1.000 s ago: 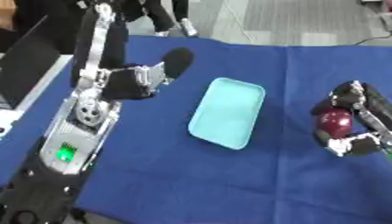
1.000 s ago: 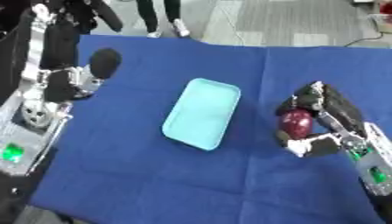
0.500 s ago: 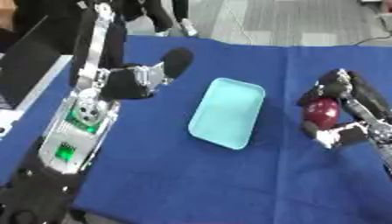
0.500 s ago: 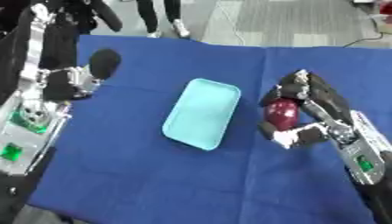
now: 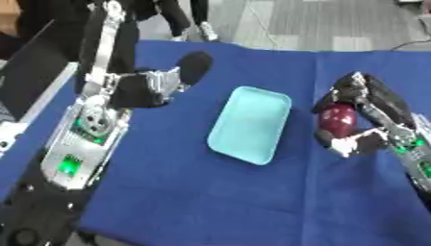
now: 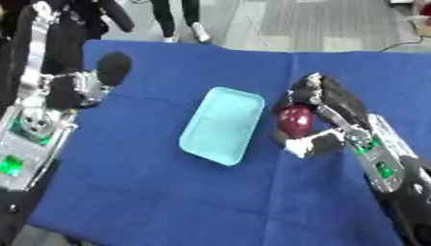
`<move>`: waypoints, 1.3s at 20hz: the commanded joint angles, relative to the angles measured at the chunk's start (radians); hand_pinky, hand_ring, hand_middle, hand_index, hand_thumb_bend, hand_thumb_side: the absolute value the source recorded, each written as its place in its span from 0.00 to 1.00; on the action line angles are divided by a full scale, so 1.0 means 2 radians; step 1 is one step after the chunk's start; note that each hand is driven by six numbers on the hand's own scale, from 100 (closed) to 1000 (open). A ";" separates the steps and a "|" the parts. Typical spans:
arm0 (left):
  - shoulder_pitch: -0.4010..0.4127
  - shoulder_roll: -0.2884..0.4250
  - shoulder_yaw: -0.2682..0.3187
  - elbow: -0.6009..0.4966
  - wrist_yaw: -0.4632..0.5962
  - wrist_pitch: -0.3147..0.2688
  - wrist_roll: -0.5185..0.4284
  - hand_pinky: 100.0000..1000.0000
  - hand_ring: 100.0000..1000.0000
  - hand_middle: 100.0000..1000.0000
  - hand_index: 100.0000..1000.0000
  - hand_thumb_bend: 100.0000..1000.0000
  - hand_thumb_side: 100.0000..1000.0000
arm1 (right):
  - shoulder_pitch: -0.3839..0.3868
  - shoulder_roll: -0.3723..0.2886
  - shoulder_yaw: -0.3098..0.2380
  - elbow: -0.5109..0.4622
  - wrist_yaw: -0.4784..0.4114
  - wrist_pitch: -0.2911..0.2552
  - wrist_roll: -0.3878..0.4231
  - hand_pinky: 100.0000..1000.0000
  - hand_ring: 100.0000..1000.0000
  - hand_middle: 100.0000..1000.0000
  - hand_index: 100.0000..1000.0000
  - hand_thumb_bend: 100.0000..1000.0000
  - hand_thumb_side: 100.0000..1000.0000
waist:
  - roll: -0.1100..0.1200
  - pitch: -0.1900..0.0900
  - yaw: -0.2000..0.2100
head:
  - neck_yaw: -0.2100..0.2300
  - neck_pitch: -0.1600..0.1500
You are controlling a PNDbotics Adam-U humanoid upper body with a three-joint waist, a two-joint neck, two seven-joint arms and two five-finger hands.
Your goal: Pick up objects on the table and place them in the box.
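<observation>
Dark red fruit (image 6: 295,121) sits clasped in the robot's right hand (image 6: 324,117), fingers and thumb curled round it, just beside the light blue box (image 6: 221,125) on the blue-covered table (image 6: 160,192). Its left hand (image 5: 160,84) hangs at far left; whether open or closed cannot be told.

One light blue tray (image 5: 250,124) and one dark red fruit (image 5: 339,118).

The right hand (image 6: 324,120) reaches in from the right edge with fingers and thumb curled round a dark red fruit (image 6: 295,120) (thumb below, fingers above), while the left hand (image 5: 187,72) hangs raised at upper left, its fingers hidden.
</observation>
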 commanded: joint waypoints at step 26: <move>-0.038 0.004 -0.002 -0.007 0.008 -0.014 -0.007 0.34 0.40 0.60 0.72 0.50 0.59 | -0.075 0.038 -0.028 0.111 0.140 -0.015 -0.074 0.00 0.00 0.00 0.28 0.21 0.63 | -0.002 0.024 0.071 | -0.039 -0.068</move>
